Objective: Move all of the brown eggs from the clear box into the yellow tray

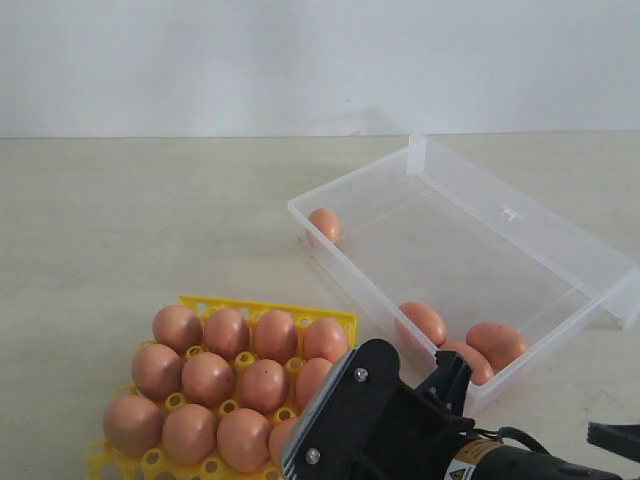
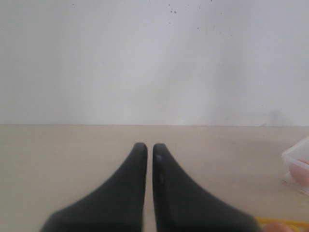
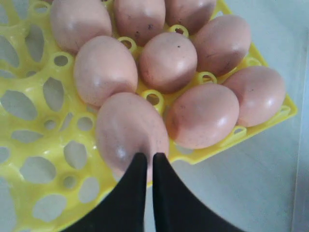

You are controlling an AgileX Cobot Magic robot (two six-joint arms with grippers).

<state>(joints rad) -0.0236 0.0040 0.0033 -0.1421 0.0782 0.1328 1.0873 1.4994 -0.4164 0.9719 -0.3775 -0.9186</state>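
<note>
One sign shows in the exterior view: a small yellow warning label (image 1: 462, 467) at the bottom edge of the frame, right of centre. It sits on the black robot arm (image 1: 385, 420), where the arm's flat plate meets its round body. The label bears a black triangle of the hazard kind. The symbol inside the triangle is too small to make out, and any wording beside it is illegible. Neither wrist view shows any readable text, number or brand.
</note>
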